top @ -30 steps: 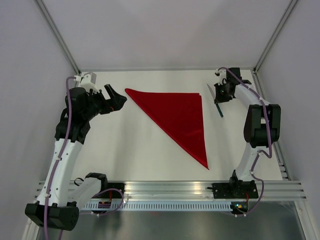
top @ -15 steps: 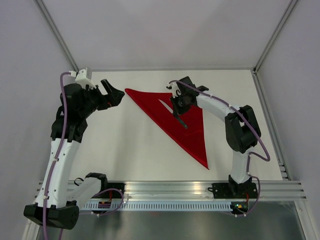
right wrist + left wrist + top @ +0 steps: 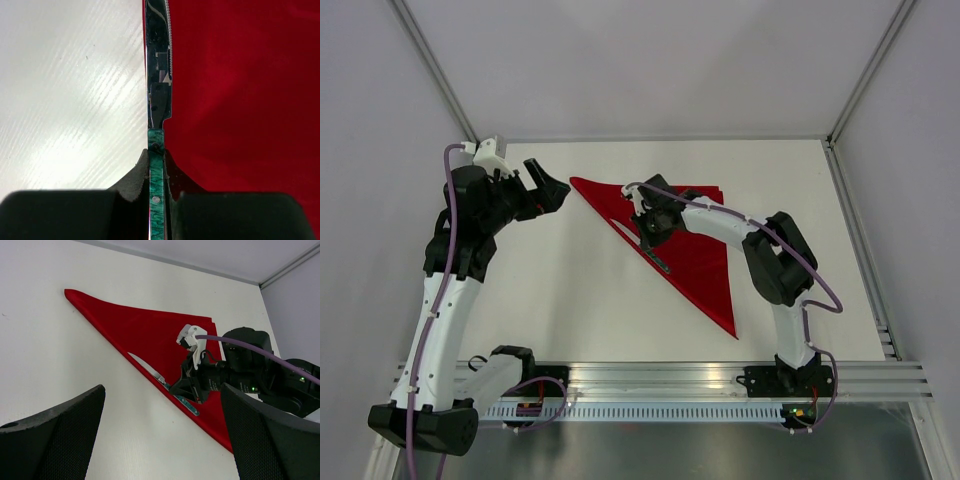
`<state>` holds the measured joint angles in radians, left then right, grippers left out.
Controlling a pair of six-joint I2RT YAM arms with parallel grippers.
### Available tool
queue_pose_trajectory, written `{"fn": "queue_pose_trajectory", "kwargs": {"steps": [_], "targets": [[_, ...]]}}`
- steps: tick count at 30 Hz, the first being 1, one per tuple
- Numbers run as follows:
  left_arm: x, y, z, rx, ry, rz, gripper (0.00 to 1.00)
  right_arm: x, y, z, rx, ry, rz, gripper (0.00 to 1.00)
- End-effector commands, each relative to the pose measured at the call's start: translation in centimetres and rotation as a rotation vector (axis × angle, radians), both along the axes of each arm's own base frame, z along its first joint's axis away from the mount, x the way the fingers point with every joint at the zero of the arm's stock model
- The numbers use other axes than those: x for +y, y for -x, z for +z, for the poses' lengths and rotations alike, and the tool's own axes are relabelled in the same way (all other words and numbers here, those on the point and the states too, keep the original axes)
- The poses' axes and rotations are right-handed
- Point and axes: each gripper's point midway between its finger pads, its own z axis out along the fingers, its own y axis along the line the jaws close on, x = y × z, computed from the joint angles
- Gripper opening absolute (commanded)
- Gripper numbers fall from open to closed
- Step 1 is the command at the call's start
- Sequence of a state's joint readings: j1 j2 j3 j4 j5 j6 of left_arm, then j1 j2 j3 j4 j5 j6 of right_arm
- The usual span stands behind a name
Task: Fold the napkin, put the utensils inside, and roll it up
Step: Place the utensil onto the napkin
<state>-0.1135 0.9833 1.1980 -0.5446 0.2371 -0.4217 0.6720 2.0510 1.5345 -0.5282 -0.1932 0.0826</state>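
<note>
Red napkin [image 3: 705,260] looks thin and limp, likely best pinched at a corner; right gripper [image 3: 157,162] clamps the knife [image 3: 159,75], left gripper [image 3: 550,186] gapes empty.

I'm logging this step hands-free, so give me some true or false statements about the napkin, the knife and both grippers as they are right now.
1. The napkin lies folded into a triangle. True.
2. The right gripper is shut on a knife by its green handle. True.
3. The knife sits across the middle of the napkin. False: it runs along the napkin's long diagonal edge, on the side toward the left arm.
4. The left gripper is pinching a corner of the napkin. False: it is open, holds nothing and is apart from the cloth, beside its far left corner.
5. The napkin is rolled up. False: it lies flat and unrolled.
</note>
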Motion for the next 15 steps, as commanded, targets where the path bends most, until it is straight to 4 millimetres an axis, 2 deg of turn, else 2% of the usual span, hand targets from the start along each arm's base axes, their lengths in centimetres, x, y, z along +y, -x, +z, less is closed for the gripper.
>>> {"fn": "queue_pose_trajectory", "kwargs": {"steps": [1,5,9,15], "targets": [[0.1,-0.1,1.5,-0.02,0.033,0.024,1.0,1.0,-1.2,0.4,-0.045,-0.011,-0.061,0.0],[0.1,-0.2,1.3,-0.014,0.033,0.022,1.0,1.2,-1.5,-0.5,-0.04,-0.006,-0.076,0.0],[0.1,-0.2,1.2,-0.014,0.025,0.023,1.0,1.3,-1.8,-0.5,-0.054,-0.019,-0.085,0.0],[0.1,-0.3,0.9,-0.006,0.023,0.02,1.0,1.3,-1.3,-1.2,-0.032,-0.018,-0.079,0.0]]}}
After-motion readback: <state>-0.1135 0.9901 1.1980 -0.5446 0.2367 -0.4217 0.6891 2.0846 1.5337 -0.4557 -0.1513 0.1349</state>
